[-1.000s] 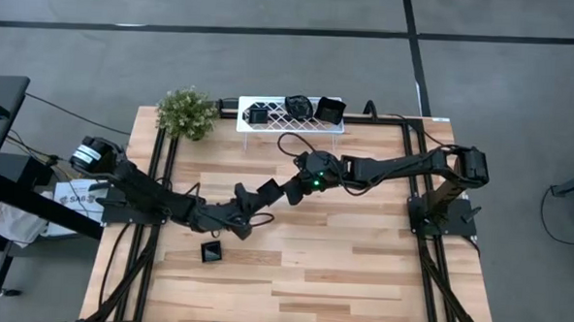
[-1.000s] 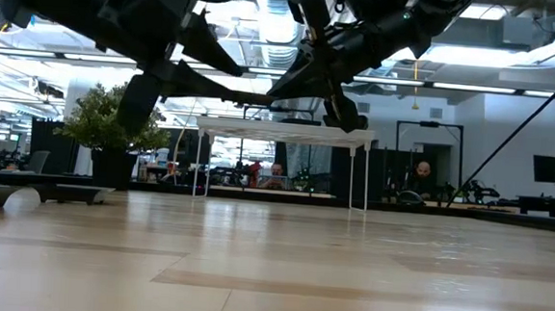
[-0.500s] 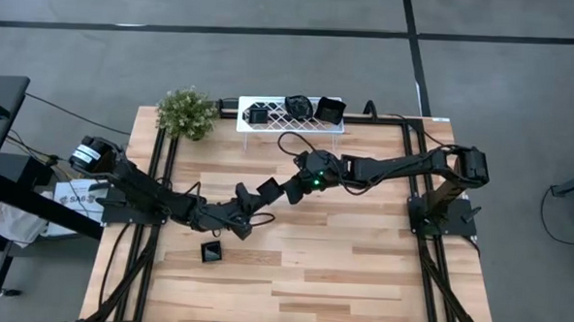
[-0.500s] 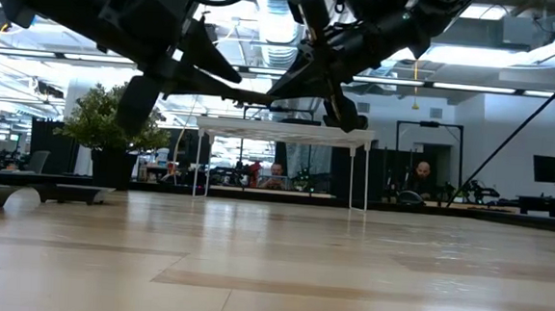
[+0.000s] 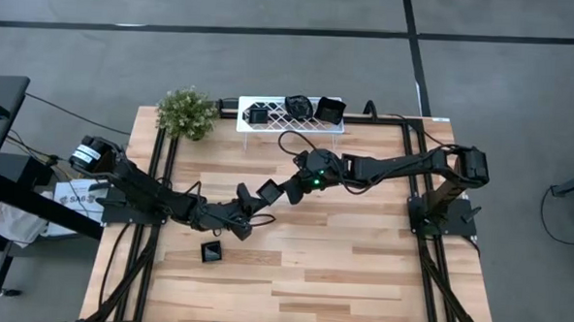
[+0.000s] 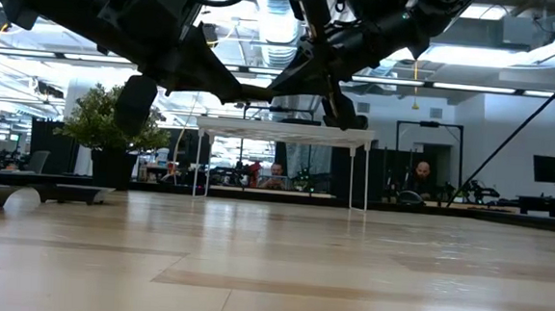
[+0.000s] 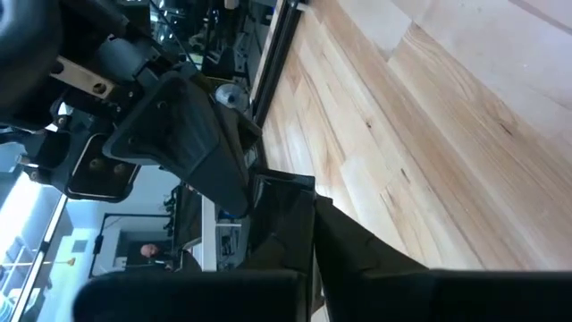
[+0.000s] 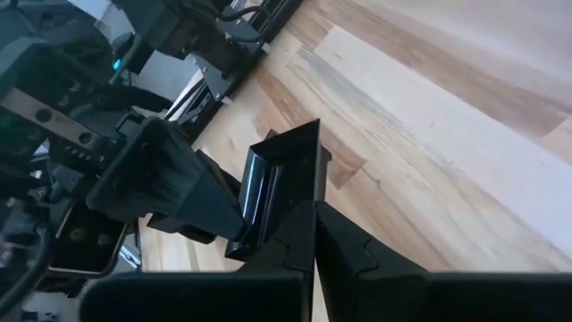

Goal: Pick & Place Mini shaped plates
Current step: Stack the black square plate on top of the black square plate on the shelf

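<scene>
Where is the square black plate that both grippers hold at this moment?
In the high view the plate hangs above the table's middle, between the left gripper and the right gripper.

Rack [image 5: 291, 116] with three plates [image 5: 294, 106] at the table's [image 5: 360, 271] rear edge, plant [image 5: 186, 112] at its rear-left corner, one plate [image 5: 210, 252] front-left of centre

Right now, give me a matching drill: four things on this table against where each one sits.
Things:
1. potted plant
2. white rack
3. held plate
4. lone plate

Places:
A. in the air, gripped by both the left gripper and the right gripper
B. on the wood, on the near side of the left arm
C. far left corner of the table
D. far edge, carrying three black plates

Pairs: 1-C, 2-D, 3-A, 4-B
</scene>
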Robot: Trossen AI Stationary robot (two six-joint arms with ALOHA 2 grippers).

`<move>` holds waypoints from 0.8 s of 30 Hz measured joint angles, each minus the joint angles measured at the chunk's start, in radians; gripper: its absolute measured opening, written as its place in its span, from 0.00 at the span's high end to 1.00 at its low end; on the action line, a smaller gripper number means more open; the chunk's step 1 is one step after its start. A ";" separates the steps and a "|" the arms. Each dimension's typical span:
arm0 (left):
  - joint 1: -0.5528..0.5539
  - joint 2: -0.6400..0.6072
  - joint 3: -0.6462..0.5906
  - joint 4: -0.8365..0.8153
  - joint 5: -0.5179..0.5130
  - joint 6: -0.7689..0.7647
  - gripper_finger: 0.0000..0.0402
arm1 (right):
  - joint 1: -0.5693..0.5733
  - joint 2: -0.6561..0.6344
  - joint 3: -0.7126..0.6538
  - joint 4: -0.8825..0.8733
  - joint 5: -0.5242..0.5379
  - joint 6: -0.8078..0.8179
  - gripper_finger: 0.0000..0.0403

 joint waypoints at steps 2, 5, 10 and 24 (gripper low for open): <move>0.000 0.000 0.000 0.000 0.000 0.000 0.98 | 0.000 0.000 0.000 0.000 -0.001 -0.022 1.00; 0.000 0.000 0.000 -0.004 -0.001 0.000 0.98 | 0.000 0.000 0.000 -0.001 -0.002 -0.035 1.00; 0.001 0.000 0.000 -0.005 -0.010 0.000 0.98 | 0.000 0.000 0.000 -0.004 -0.004 -0.053 0.94; 0.001 0.000 0.000 -0.032 -0.013 -0.032 0.98 | -0.037 -0.028 0.001 -0.046 -0.031 -0.113 0.68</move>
